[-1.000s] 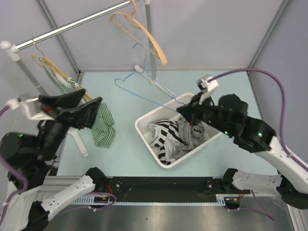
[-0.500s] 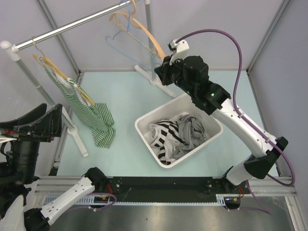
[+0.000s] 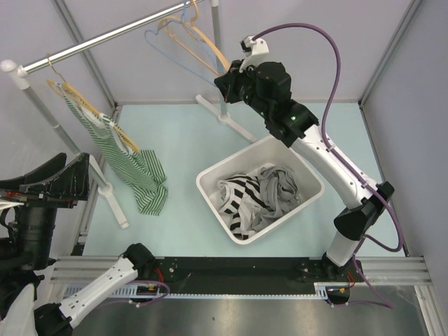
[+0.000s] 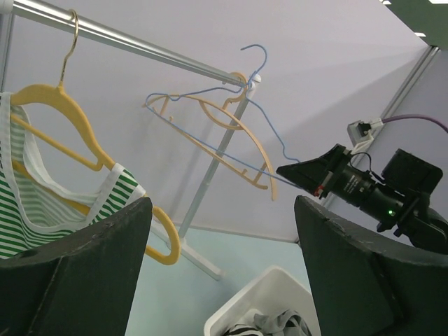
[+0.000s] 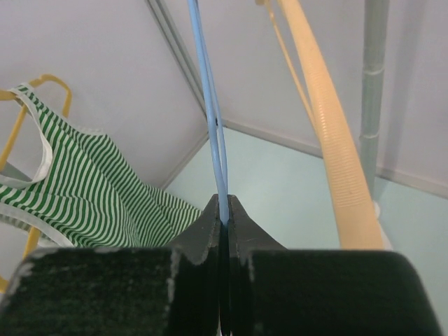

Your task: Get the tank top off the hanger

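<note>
Two straps carry the whole weight of the green-striped tank top [image 3: 129, 164], each looped over a shoulder of the yellow hanger [image 3: 77, 100]. The hanger hooks onto the metal rail [image 3: 105, 38] at about ten o'clock from the white bin [image 3: 210, 183]. The garment's hem droops toward the table.

It looks light, thin and limp, so it should bunch and stretch rather than resist. The hanger is stiff but hangs free, and would likely swing or ride up if the cloth is tugged sideways. The best hold is probably a white-edged strap close to the hanger's shoulder, lifted outward off the tip. A pull at the hem risks dragging the hanger along.

The left gripper [image 4: 222, 210] sits at eight o'clock in the overhead view with its jaws spread wide and nothing between them. It faces the tank top, which lies at nine o'clock in its own camera.

The right gripper [image 5: 224, 210] is far off at twelve o'clock, pinched tight on a blue wire hanger [image 5: 208, 105] beside a tan hanger [image 5: 329, 140]. It is well apart from the garment.
</note>
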{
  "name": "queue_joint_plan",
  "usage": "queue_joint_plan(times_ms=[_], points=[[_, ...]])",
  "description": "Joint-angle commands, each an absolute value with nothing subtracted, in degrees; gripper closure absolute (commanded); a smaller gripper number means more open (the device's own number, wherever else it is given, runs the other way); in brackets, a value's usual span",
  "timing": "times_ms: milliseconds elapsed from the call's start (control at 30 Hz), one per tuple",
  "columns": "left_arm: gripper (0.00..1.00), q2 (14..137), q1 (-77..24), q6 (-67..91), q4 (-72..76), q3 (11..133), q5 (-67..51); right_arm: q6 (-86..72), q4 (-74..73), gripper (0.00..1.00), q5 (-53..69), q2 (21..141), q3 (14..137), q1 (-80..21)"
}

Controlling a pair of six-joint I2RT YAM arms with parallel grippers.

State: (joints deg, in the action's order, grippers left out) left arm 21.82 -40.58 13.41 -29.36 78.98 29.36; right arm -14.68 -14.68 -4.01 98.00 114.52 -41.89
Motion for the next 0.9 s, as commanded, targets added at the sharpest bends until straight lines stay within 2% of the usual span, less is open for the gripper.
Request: queue_joint_plan(times_ms=[0,400,433,467,533,567,633,667,733,767,867], points=[[0.13,22.8,-40.4,11.8,-29.4,79.4,29.1,-17.5,-12.0,1.0,-3.9,99.8,117.5,-42.4],[0.13,23.7,-40.3,8.9,-29.8,83.1,30.4,-14.9,-16.7,0.99,-13.5,99.8,114.6,-47.0],[0.13,23.8,-40.3,8.6,-29.7,83.4,30.6,-14.7,-17.0,0.94,-14.1,99.7,114.4,-47.2],[0.13,23.9,-40.4,8.2,-29.8,83.8,30.6,-14.1,-17.2,0.82,-14.4,99.5,114.5,-47.5],[0.12,23.8,-40.4,8.0,-29.8,84.2,30.9,-13.3,-18.2,0.73,-16.0,99.6,114.9,-48.2],[0.12,23.6,-40.4,7.7,-29.9,84.3,30.9,-12.4,-18.8,0.61,-17.2,99.6,115.3,-48.5],[0.13,23.4,-40.4,7.6,-30.0,84.3,31.4,-11.4,-20.8,0.48,-19.1,99.6,117.2,-49.6],[0.12,23.3,-40.4,7.6,-29.9,84.4,31.5,-9.9,-21.3,0.34,-21.2,99.5,117.9,-50.1],[0.13,23.1,-40.3,7.5,-29.9,84.4,31.6,-8.0,-21.9,0.25,-24.2,99.1,119.6,-51.8],[0.13,23.1,-40.4,7.4,-30.0,84.5,31.6,-5.8,-21.9,0.17,-27.3,98.8,120.1,-53.6],[0.13,23.1,-40.3,7.1,-29.9,84.6,31.6,-3.2,-22.1,0.05,-30.3,98.7,123.2,-56.7]])
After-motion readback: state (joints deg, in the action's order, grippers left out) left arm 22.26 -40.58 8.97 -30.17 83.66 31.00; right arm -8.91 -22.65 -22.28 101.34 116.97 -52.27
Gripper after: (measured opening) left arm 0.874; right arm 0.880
